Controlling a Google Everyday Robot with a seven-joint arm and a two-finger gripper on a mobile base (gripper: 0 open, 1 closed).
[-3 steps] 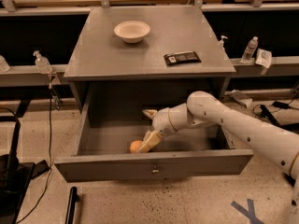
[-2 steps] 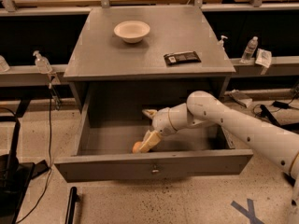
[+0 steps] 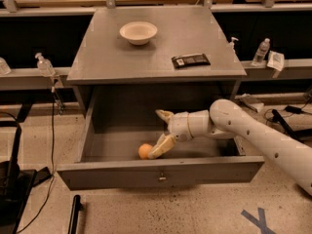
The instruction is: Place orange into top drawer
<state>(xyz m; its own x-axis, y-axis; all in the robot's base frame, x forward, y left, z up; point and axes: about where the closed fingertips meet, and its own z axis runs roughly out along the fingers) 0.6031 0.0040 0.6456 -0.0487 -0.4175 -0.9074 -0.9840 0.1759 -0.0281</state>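
The top drawer (image 3: 161, 177) of the grey cabinet is pulled wide open, its front panel with a small keyhole facing me. The orange (image 3: 145, 151) lies on the drawer floor, left of centre near the front. My gripper (image 3: 162, 133) reaches into the drawer from the right on the white arm. Its fingers are spread open; the lower finger (image 3: 162, 146) rests just right of the orange, touching or nearly touching it, and the upper finger (image 3: 164, 115) points up and away.
A cream-white bowl (image 3: 138, 32) and a dark flat packet (image 3: 190, 60) lie on the cabinet top (image 3: 156, 48). Bottles stand on side shelves at left (image 3: 45, 65) and right (image 3: 261, 52). Cables and a dark stand (image 3: 12, 179) are on the floor at left.
The orange has come free of the fingers and now lies on the drawer floor just left of the lower finger. The arm has barely moved.
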